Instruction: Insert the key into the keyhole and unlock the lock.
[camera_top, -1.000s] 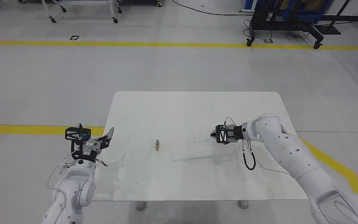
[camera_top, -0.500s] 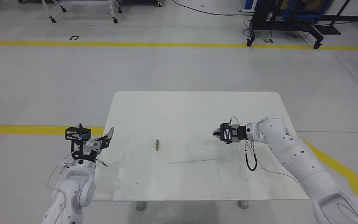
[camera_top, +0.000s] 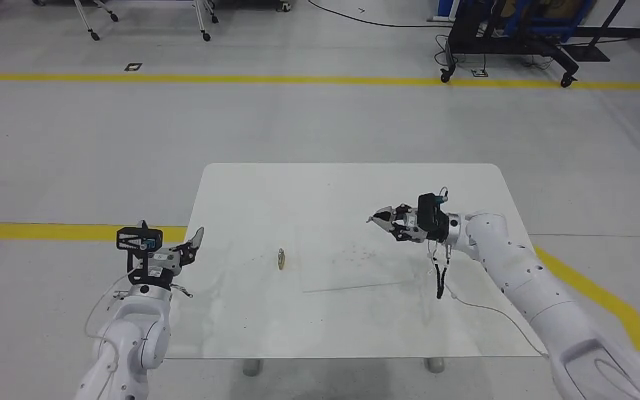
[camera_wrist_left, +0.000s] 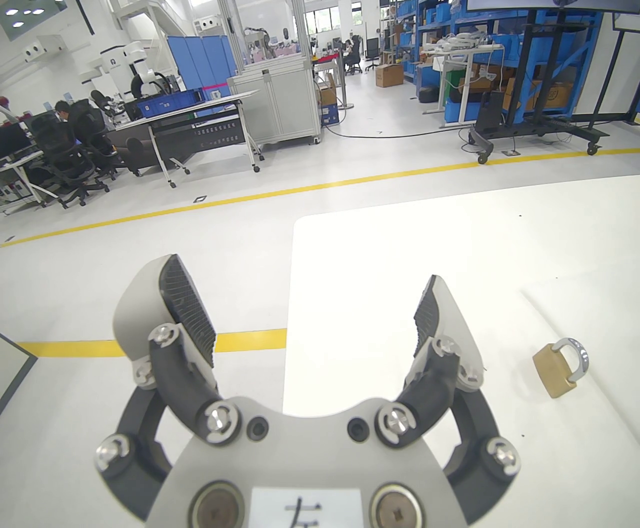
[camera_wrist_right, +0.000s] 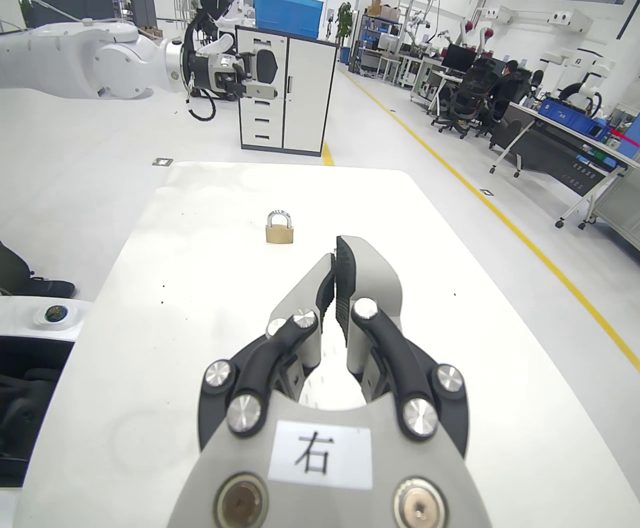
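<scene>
So my right claw (camera_wrist_right: 336, 260) is pinched tight, pads almost against each other. I can just see a key between them, sticking out past the tips, so I'm carrying one. My left claw (camera_wrist_left: 305, 295) is spread wide with nothing in it, hanging at the edge of the white rounded-corner table (camera_wrist_right: 200, 310).

The small brass padlock with the silver steel shackle (camera_wrist_right: 280, 233) sits straight ahead of the right claw, well apart, and off to one side of the left claw, quite a bit nearer.

My take on doing this well: the lock is loose on a slick top, so poking at it one-handed will probably just shove it around. I'd have the left claw clamp the brass body first, then line the right one up square with the keyhole.

Looks-wise, the shackle is seated shut and pointing up. I can't spot the keyhole from here.
</scene>
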